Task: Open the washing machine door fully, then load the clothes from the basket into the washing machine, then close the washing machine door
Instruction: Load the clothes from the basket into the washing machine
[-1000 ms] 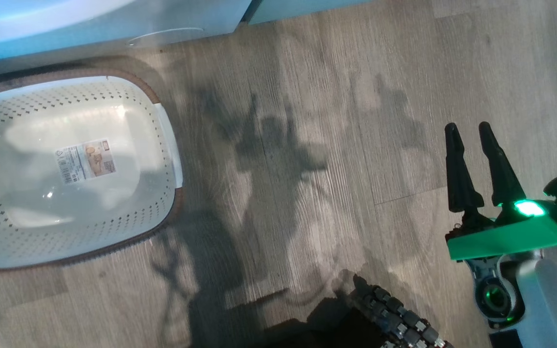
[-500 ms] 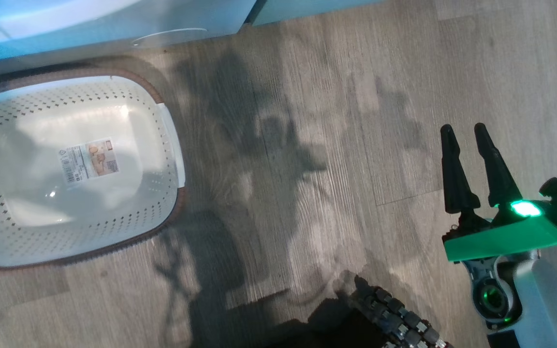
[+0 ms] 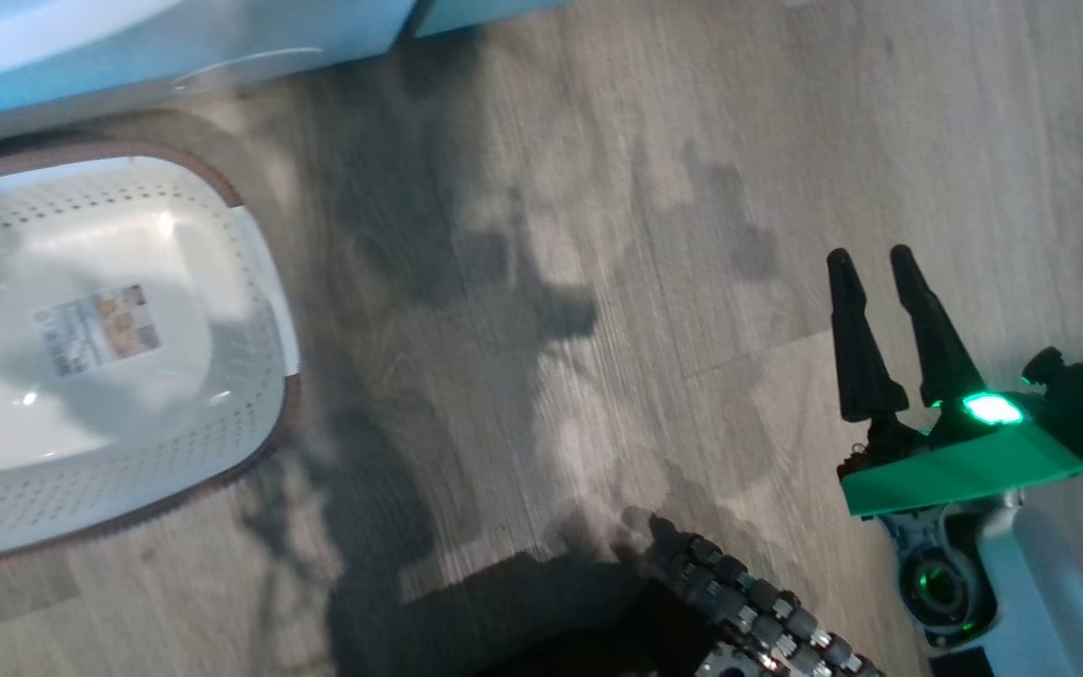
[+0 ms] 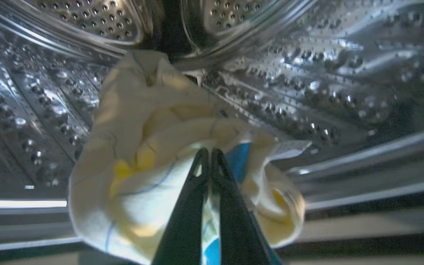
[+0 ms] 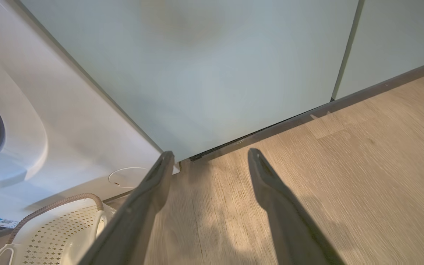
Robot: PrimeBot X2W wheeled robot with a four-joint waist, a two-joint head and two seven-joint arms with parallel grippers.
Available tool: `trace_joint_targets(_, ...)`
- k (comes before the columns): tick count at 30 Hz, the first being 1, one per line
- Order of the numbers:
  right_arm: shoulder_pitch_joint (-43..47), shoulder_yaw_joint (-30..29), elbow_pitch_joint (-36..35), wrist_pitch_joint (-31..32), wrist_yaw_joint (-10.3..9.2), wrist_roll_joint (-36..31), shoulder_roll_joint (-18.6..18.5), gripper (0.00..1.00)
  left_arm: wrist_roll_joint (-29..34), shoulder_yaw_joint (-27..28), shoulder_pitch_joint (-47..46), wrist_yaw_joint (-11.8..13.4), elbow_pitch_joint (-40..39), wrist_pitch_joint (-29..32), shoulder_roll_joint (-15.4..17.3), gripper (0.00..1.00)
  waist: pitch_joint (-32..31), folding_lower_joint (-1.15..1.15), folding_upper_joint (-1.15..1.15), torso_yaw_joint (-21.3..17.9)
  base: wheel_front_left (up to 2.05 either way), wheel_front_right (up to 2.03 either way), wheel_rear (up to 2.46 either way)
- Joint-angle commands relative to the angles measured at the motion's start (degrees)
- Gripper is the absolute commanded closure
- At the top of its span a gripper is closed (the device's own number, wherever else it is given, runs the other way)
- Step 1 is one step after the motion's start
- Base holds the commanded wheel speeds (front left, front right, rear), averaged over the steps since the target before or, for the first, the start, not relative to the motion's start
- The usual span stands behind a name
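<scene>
In the left wrist view my left gripper (image 4: 209,151) is shut on the clothes (image 4: 149,121), a pale yellow bundle with blue lines and a blue tag, held inside the washing machine's steel perforated drum (image 4: 326,73). The cream basket (image 3: 259,282) with its brown rim lies on the floor at the left of the head view, its inside bare except for a printed label. My right gripper (image 3: 871,256) hangs open over bare floor at the lower right, with nothing between its fingers. The washing machine's white front (image 3: 175,38) runs along the top left. The washing machine door opening is partly in view at the left edge of the right wrist view.
Pale green cabinet doors (image 5: 215,66) stand to the right of the washing machine (image 5: 68,121), above wooden floor. The basket (image 5: 50,228) sits at the foot of the machine. A dark cable chain on my base (image 3: 748,602) shows at the bottom of the head view.
The head camera has turned, so basket, floor and right gripper all sit further left in the picture. The right gripper stays open.
</scene>
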Motion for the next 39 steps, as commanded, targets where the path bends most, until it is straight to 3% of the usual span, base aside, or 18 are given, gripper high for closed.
trace_joint_targets(1, 0.04, 1.46, -1.53, -0.53, 0.05, 0.94, -0.86, 0.00, 1.42, 2.74, -3.75, 0.24, -0.05, -0.97, 2.63, 1.00, 1.38, 0.00, 0.00, -1.85, 0.00, 0.00, 0.00)
trace_joint_targets(6, 0.14, 2.70, -1.46, -0.53, 0.05, 2.66, -0.86, 0.00, 4.96, 2.18, -9.15, -0.72, 3.68, -4.60, 3.15, 1.00, 3.32, 0.00, 0.00, -4.24, 0.00, 0.00, 0.00)
trace_joint_targets(21, 2.22, 2.03, -2.65, -0.53, 0.05, 3.67, -0.86, 0.00, 14.17, 0.05, -23.63, -1.44, 16.84, -28.26, -3.32, 1.00, 6.95, 0.00, 0.00, -3.96, 0.00, 0.00, 0.00)
trace_joint_targets(30, 2.19, 2.43, -2.95, -0.53, 0.05, 3.41, -0.86, 0.00, 13.67, -2.18, -28.33, -4.38, 28.54, -25.70, -7.61, 1.00, 7.50, 0.00, 0.00, -3.40, 0.00, 0.00, 0.00)
trace_joint_targets(31, 2.10, 2.48, -2.91, -0.53, 0.05, 3.34, -0.86, 0.00, 13.47, -2.21, -28.72, -4.68, 29.22, -25.71, -7.90, 0.93, 7.49, 0.00, 0.00, -3.38, 0.00, 0.00, 0.00)
trace_joint_targets(32, 1.97, 2.51, -2.88, -0.53, 0.05, 3.27, -0.86, 0.00, 13.32, -2.32, -29.06, -5.02, 29.96, -25.48, -8.17, 0.71, 7.49, 0.00, 0.00, -3.34, 0.00, 0.00, 0.00)
trace_joint_targets(33, 1.84, 2.54, -2.83, -0.53, 0.05, 3.20, -0.86, 0.00, 13.26, -2.48, -29.42, -5.26, 30.68, -25.19, -8.40, 0.60, 7.47, 0.00, 0.00, -3.32, 0.00, 0.00, 0.00)
trace_joint_targets(35, 1.53, 2.59, -2.65, -0.53, 0.05, 3.08, -0.86, 0.00, 13.09, -2.70, -30.04, -5.91, 31.64, -25.28, -8.80, 0.55, 7.40, 0.00, 0.00, -3.29, 0.00, 0.00, 0.00)
trace_joint_targets(37, 1.19, 2.72, -2.54, -0.53, 0.05, 2.96, -0.86, 0.00, 13.15, -3.11, -30.54, -6.34, 32.63, -24.90, -9.08, 0.04, 7.29, 0.00, 0.00, -3.23, 0.00, 0.00, 0.00)
trace_joint_targets(39, 0.86, 2.86, -2.43, -0.53, 0.05, 2.81, -0.86, 0.00, 12.64, -3.14, -30.91, -6.96, 33.46, -24.38, -9.46, 0.00, 7.18, 0.00, 0.00, -3.17, 0.00, 0.00, 0.00)
